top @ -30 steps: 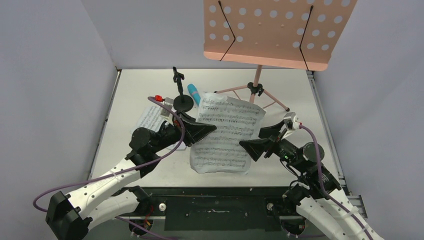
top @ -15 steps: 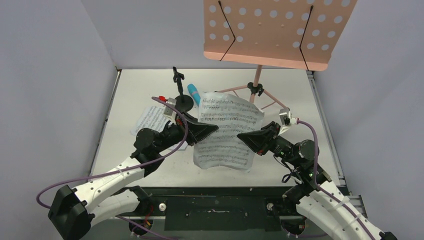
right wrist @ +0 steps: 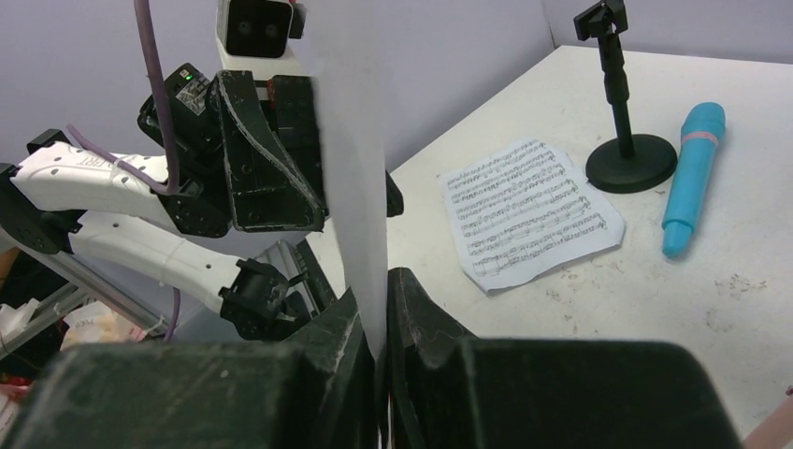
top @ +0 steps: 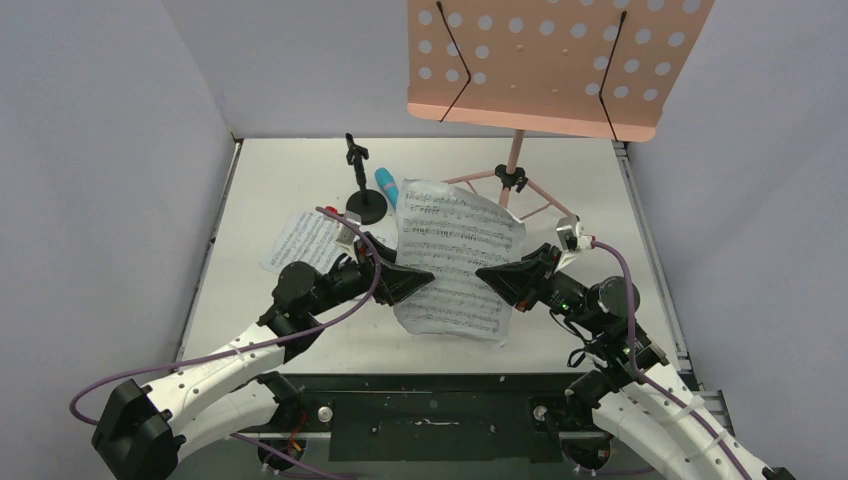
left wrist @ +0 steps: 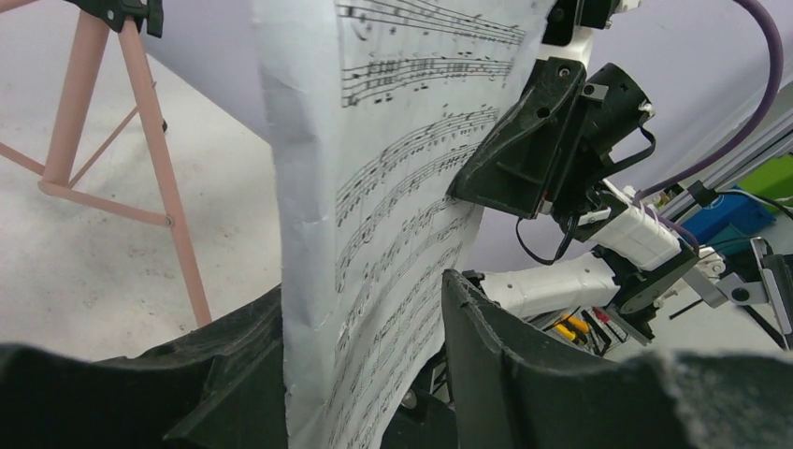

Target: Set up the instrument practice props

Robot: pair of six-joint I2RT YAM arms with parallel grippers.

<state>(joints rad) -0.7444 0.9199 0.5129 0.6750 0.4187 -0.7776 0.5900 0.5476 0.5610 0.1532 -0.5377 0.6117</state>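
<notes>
A white sheet-music page (top: 455,255) hangs upright above the table between my two grippers. My right gripper (top: 488,275) is shut on its right edge; the right wrist view has the page edge-on (right wrist: 360,178), pinched by that gripper (right wrist: 377,299). My left gripper (top: 422,276) is open, and the page (left wrist: 374,215) passes loosely through its jaws (left wrist: 365,285). A second page (top: 305,240) lies flat at the left. The black mic stand (top: 362,205) stands upright with the blue microphone (top: 387,188) lying beside it. The pink music stand (top: 555,60) rises at the back.
The music stand's tripod legs (top: 515,180) spread across the back right of the table, just behind the held page. Grey walls close in the left, right and rear sides. A metal rail (top: 430,385) runs along the near edge by the arm bases.
My right gripper closed on the page's right edge, then my left gripper let go and opened. The page swung more upright and lifted a little.
</notes>
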